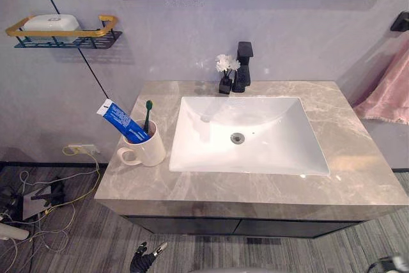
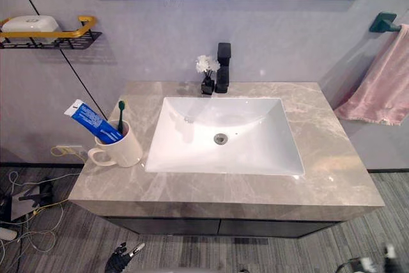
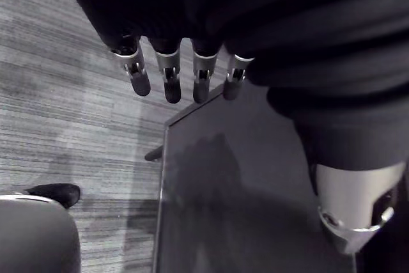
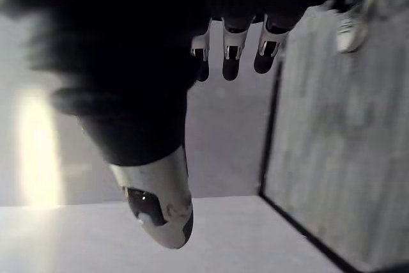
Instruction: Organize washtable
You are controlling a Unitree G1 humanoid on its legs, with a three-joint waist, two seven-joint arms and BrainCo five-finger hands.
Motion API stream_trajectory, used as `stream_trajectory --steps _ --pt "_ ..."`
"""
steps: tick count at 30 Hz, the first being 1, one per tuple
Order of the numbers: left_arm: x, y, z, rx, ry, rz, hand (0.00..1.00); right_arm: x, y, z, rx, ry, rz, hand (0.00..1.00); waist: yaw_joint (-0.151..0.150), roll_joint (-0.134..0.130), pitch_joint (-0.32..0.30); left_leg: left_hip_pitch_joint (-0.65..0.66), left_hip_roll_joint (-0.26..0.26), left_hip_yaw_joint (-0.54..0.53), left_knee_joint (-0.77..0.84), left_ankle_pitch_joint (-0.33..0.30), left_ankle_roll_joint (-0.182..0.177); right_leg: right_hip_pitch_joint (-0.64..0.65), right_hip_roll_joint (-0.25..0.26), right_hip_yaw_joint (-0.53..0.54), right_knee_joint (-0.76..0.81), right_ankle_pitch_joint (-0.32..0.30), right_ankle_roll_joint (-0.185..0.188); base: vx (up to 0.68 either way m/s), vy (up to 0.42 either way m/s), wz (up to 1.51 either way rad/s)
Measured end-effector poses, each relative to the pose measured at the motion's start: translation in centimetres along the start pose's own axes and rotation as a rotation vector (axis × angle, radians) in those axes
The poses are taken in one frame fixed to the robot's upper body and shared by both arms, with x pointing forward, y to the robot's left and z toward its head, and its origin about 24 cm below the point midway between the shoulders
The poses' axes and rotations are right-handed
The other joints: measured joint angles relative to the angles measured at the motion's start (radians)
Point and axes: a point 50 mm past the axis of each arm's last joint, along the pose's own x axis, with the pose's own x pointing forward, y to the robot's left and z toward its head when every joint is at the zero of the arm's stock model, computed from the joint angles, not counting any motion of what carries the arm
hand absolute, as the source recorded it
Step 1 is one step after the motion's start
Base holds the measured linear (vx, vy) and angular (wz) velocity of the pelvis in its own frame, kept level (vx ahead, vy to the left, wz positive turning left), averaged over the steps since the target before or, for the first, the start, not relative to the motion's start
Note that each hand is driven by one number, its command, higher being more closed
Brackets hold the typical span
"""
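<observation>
A cream mug (image 1: 148,148) stands on the grey marble countertop (image 1: 345,145), left of the white basin (image 1: 192,151). A blue toothpaste tube (image 1: 121,119) and a green toothbrush (image 1: 147,114) lean inside the mug. My left hand (image 1: 146,257) hangs low in front of the cabinet, below the counter's front edge. Its fingers (image 3: 169,75) are straight and hold nothing. My right hand (image 4: 160,215) moves nearly level at the right in front of the counter, its fingers (image 4: 230,55) straight and empty.
A black faucet (image 1: 243,65) and a small black vase of white flowers (image 1: 225,71) stand behind the basin. A wall shelf (image 1: 64,32) at the left carries a white soap box (image 1: 51,23). A pink towel (image 1: 390,87) hangs at the right. Cables (image 1: 38,215) lie on the floor at the left.
</observation>
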Motion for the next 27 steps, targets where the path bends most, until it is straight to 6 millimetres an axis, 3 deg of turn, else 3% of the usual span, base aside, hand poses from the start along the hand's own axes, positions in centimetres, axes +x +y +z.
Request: stream_trajectory --steps 4,7,14,27 --pt "0.1 -0.8 0.3 -0.003 -0.009 -0.024 0.00 -1.5 1.2 -4.6 -0.135 0.185 0.194 0.00 0.004 0.000 0.001 0.007 0.003 0.005 -0.005 0.000 0.000 0.003 0.003 0.002 -0.002 0.000 0.000 -0.01 0.001 -0.03" --pt "0.3 -0.9 0.3 0.011 0.004 -0.032 0.00 -2.3 0.6 -7.0 -0.215 0.298 0.254 0.00 0.016 0.003 0.003 0.023 0.002 0.001 -0.013 0.000 -0.001 0.021 0.006 -0.001 -0.011 -0.001 0.002 0.02 0.002 0.02" --pt "0.6 -0.9 0.5 0.044 0.004 -0.045 0.00 -4.5 0.8 -10.6 -0.436 0.435 0.439 0.00 0.025 -0.004 0.010 0.033 -0.002 -0.027 -0.020 0.001 -0.003 0.038 0.008 -0.023 -0.027 -0.001 0.003 0.02 0.000 0.08" --pt "1.2 -0.3 1.8 0.101 -0.027 -0.043 0.00 -5.6 3.1 -11.8 -0.597 0.463 0.623 0.00 0.027 -0.029 0.076 0.031 -0.020 -0.066 -0.021 0.002 -0.003 0.068 0.008 -0.055 -0.060 0.006 0.014 0.00 0.000 0.08"
